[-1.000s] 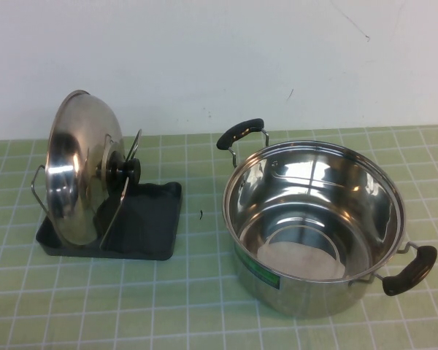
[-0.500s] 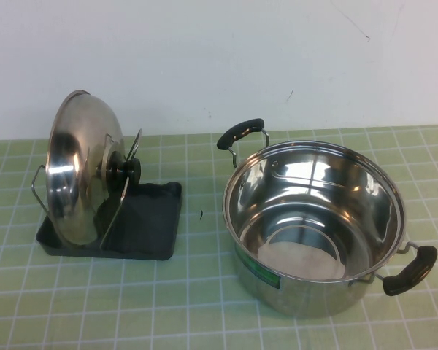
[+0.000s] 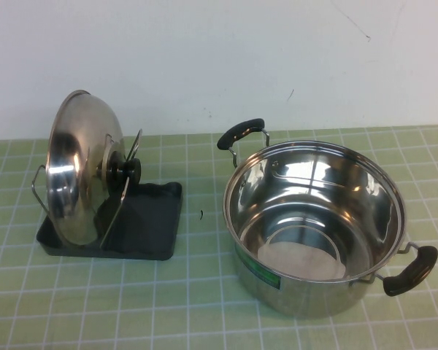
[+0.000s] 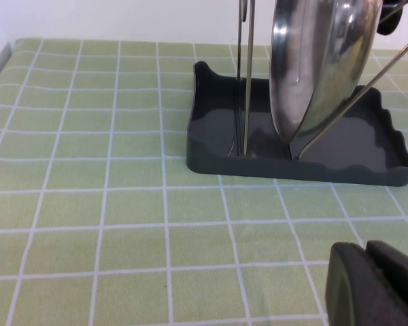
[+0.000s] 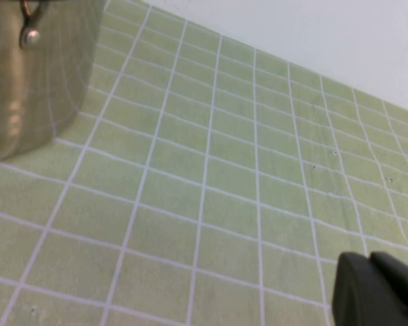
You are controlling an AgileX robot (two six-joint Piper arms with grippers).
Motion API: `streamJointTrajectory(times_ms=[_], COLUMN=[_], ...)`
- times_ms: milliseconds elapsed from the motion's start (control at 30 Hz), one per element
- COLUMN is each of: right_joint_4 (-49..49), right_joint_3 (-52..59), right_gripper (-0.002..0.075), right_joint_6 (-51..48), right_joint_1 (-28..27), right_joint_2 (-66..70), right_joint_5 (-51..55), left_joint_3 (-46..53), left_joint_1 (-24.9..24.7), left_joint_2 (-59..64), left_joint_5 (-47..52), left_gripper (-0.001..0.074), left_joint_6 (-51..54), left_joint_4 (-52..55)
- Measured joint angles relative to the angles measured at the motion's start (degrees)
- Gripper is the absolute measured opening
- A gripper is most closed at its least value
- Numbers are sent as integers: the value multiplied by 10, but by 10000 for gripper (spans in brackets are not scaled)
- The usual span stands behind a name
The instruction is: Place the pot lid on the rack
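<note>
1 pot lid [image 3: 71, 171] stands on edge in 1 rack [image 3: 150, 226] at the left of the green tiled table [image 3: 204, 306]; its disc is close to upright, leaning a little to the left against the wire uprights [image 3: 124, 186]; its black knob [image 3: 125, 170] points right toward 1 open steel pot [image 3: 314, 226], which sits well apart on the right with 2 black handles, 1 far-left and 1 near-right; the left gripper [image 4: 374, 285] hangs low over bare table on the near side of the rack, touching nothing, fingers seemingly pressed together; the right gripper [image 5: 375, 292] sits low beside the pot's wall, holding nothing, fingers likewise together.
</note>
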Motion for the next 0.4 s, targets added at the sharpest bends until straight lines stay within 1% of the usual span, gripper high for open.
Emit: streamJointTrajectory(times_ms=[300, 400], right_joint_4=[1, 1], right_joint_3=[1, 1], right_gripper=[-1, -1], right_joint_6=[0, 23], right_joint_1=[0, -4], right_joint_2=[0, 0], right_joint_5=[-8, -7], left_joint_3=[0, 0], left_joint_1=[0, 0], left_joint_2=[0, 0], left_joint_5=[0, 0], left_gripper=[-1, -1], left_joint_6=[4, 5], left_joint_4=[1, 1])
